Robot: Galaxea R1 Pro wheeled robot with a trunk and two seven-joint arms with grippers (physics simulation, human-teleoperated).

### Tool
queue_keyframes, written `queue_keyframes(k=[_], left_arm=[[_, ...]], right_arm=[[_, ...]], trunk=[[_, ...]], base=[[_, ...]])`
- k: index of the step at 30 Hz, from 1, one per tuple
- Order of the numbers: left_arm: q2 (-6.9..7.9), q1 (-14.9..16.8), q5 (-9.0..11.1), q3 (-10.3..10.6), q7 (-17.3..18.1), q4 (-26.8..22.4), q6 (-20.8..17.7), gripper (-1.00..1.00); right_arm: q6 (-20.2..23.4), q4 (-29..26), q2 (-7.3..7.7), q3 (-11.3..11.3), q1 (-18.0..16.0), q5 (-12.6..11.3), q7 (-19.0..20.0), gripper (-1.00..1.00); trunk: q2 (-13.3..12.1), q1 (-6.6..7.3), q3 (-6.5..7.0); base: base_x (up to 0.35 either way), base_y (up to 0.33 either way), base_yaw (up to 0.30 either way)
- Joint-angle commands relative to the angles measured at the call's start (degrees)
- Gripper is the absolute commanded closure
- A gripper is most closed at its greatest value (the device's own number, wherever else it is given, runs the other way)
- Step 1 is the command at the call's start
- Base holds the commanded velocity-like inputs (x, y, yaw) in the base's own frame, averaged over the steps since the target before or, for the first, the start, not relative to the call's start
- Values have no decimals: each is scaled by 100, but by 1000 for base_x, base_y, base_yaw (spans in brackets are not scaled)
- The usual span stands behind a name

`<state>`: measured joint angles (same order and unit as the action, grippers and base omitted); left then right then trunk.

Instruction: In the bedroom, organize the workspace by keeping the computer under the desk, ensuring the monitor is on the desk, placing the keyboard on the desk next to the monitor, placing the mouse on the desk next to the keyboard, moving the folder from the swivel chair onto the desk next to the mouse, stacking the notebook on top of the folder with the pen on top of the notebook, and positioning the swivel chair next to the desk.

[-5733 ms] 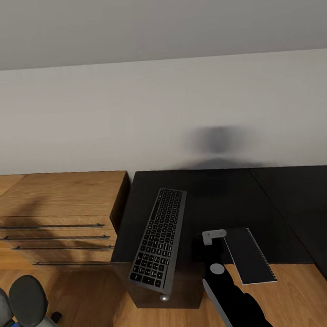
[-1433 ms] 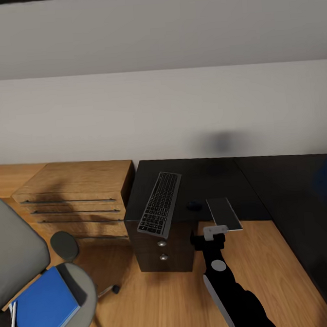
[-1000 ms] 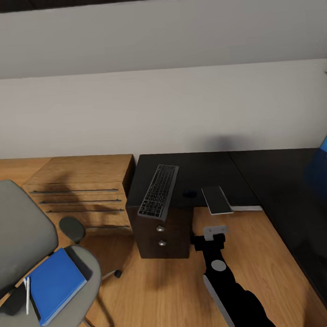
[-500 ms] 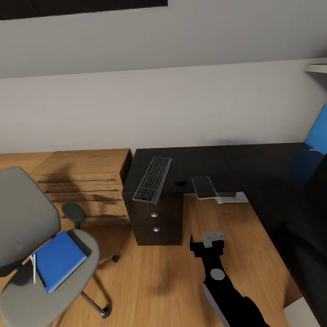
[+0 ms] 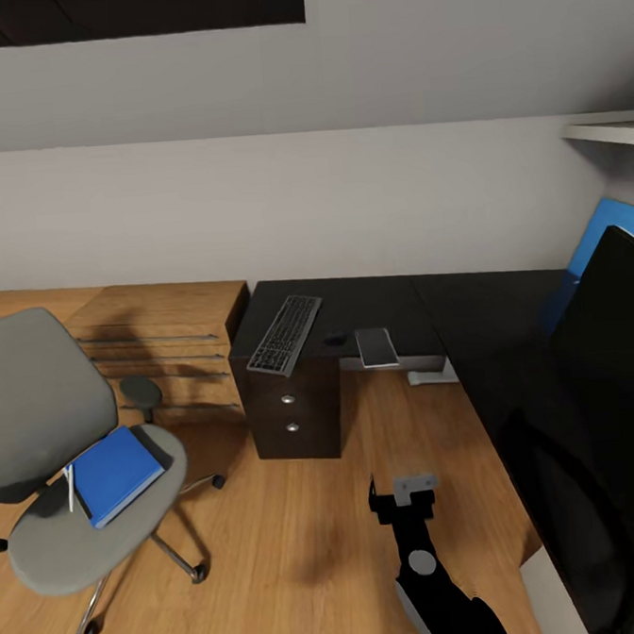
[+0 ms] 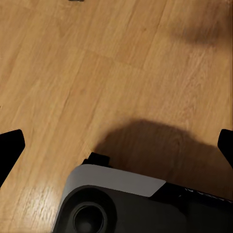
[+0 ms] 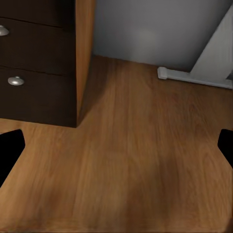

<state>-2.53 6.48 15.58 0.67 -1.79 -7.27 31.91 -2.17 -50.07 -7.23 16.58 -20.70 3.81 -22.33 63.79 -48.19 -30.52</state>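
I see the blue folder (image 5: 117, 473) lying on the swivel chair (image 5: 58, 467), the keyboard (image 5: 284, 334) on the desk (image 5: 469, 325). My right gripper (image 5: 402, 496) hangs spread, holding nothing; the left (image 6: 116, 145) too.

A home study corner — black desk (image 5: 372, 299), swivel chair (image 5: 50, 421), wooden dresser (image 5: 161, 314), wood floor (image 5: 295, 545).

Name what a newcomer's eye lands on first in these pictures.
The bright-blue folder on the seat of the grey swivel chair, standing on the wood floor left of the desk. Next, the black keyboard lying at an angle on the desk's left end, above the dark drawer unit.
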Motion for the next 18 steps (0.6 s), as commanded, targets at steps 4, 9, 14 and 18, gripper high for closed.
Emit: queue_keyframes(k=[4,9,14,18], left_arm=[[9,3,12,6,-22,5,159,-100],[19,3,18,4,-23,6,246,-100],[17,3,18,3,-23,25,271,-100],[16,3,20,3,-24,36,290,-100]], right_arm=[[-330,392,-4,-2,-5,30,-39,-100],[-699,1050,-14,8,-5,22,-35,-100],[-1138,1750,-28,21,-5,24,-34,-100],[-1337,2181,-31,21,-5,27,-28,-100]], trunk=[[3,1,-5],[3,1,-5],[3,1,-5],[3,1,-5]], base=[[-40,-43,0],[-12,-13,0],[-3,-4,0],[-1,-1,0]])
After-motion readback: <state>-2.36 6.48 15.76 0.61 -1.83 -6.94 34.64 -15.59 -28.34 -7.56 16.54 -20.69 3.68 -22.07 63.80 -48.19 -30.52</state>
